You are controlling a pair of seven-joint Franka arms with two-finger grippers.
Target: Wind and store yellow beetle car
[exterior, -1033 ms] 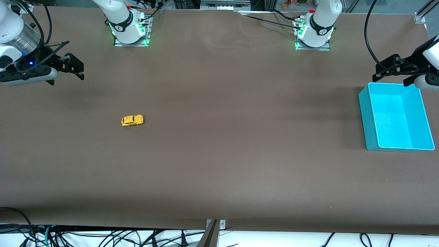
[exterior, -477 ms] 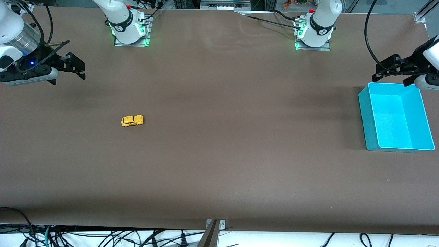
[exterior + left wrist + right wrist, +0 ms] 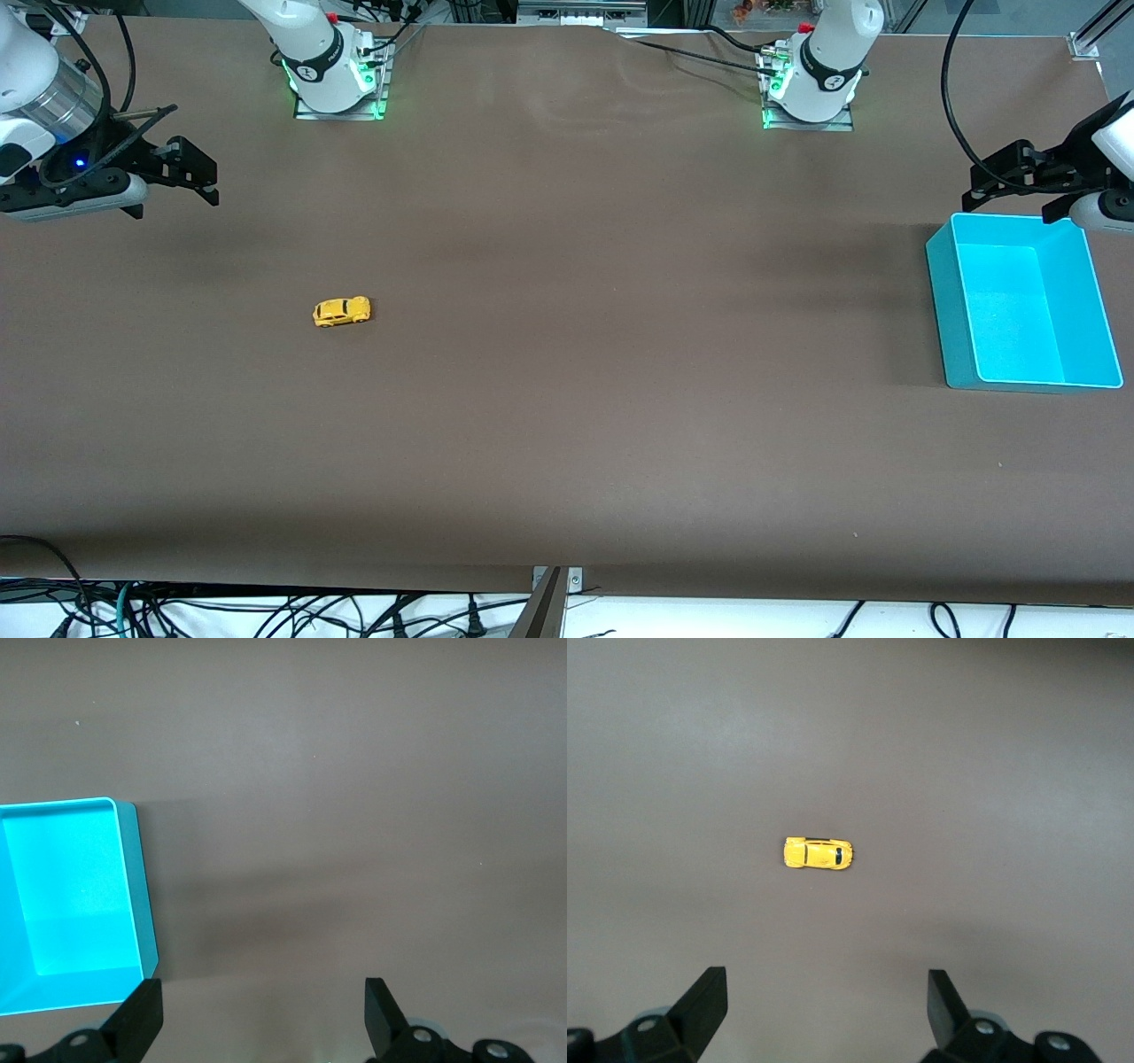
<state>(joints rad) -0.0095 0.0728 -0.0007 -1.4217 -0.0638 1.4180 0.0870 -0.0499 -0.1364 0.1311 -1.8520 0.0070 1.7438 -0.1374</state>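
brown table (image 3: 567, 425) | cyan bin (image 3: 952, 301) at left arm's end | left gripper (image 3: 1019, 182) over table just beside bin – jaws wide, holding nothing | right gripper (image 3: 182, 173) over right arm's end – wide, nothing held | yellow beetle car (image 3: 341, 311) on table toward right arm's end, untouched

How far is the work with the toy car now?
Nothing looks done yet. The yellow beetle car sits untouched on the table; the cyan bin is empty. Both the right gripper and the left gripper hang open, holding nothing. Grasping, winding and storing remain.
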